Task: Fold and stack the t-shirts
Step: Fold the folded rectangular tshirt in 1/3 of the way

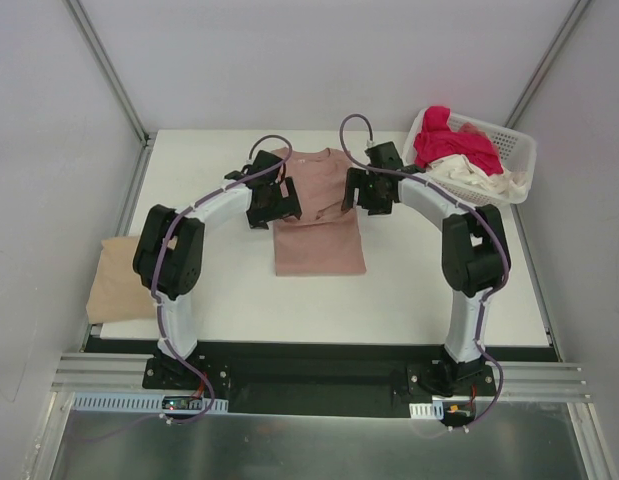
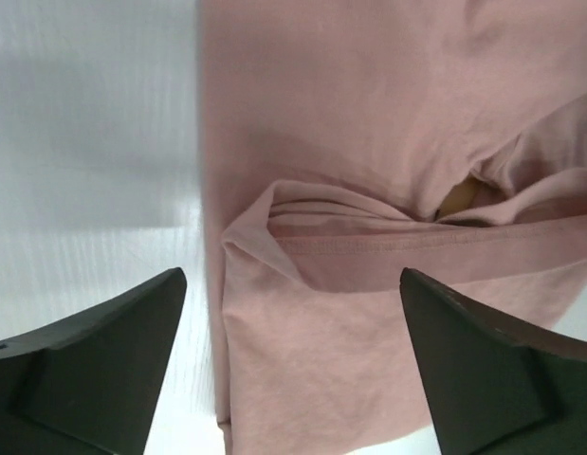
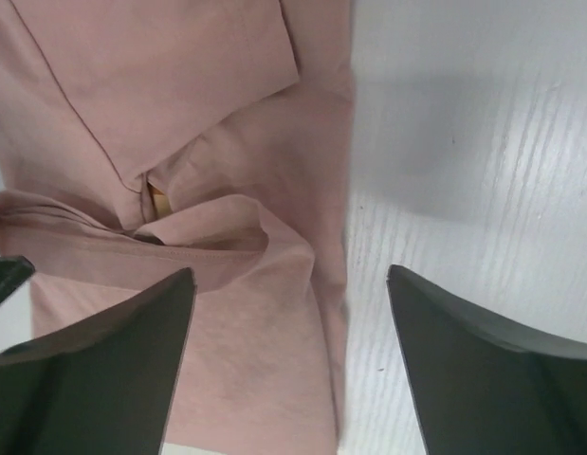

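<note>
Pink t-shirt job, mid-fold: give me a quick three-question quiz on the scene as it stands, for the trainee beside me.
1. True or false: the left claw and the right claw are both open above the pink t-shirt.
2. Where does the tan t-shirt lie? A: at the left edge of the table. B: under the pink t-shirt. C: hanging from the right claw.
3. Fill in: the magenta-red t-shirt lies in the white ____.
Key: 1 true; 2 A; 3 basket.
</note>
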`<state>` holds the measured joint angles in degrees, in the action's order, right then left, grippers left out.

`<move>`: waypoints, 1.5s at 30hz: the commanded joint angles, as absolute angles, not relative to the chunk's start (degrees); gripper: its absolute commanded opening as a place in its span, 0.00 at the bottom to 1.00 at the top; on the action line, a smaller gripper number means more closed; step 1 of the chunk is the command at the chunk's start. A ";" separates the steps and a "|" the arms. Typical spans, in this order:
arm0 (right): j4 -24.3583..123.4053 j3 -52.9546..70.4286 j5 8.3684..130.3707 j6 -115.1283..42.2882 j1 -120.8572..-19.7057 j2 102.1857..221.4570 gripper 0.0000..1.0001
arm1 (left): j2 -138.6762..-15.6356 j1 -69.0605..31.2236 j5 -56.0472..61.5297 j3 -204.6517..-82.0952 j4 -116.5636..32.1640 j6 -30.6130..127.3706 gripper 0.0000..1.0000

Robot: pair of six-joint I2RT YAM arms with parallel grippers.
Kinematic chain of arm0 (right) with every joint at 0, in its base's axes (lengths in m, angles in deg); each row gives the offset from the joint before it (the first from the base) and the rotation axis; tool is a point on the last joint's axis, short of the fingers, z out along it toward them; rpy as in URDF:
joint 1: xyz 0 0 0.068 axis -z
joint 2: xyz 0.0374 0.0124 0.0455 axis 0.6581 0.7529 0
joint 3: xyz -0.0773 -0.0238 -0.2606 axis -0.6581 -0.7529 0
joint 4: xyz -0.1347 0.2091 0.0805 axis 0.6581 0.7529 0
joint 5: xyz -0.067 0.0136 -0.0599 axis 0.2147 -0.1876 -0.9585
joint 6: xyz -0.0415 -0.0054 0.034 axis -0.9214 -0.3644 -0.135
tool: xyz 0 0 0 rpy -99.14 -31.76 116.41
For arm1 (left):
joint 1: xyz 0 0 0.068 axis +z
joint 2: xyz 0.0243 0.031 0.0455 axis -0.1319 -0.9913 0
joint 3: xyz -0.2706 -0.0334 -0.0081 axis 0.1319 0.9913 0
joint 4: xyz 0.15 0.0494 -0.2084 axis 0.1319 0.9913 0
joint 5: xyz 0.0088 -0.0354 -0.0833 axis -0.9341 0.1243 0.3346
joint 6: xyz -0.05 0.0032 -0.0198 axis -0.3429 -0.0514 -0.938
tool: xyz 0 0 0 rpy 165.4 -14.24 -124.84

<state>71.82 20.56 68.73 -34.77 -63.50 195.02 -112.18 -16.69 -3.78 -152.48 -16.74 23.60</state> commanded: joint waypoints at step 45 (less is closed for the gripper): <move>61.17 -1.46 84.72 -24.53 -70.77 172.60 0.97 | -81.98 -23.70 15.57 -124.11 -34.54 15.22 0.99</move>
<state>67.36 9.20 72.82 -31.03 -70.67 179.59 -76.84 -21.74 10.14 -120.74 -26.62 15.42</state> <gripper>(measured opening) 0.966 0.992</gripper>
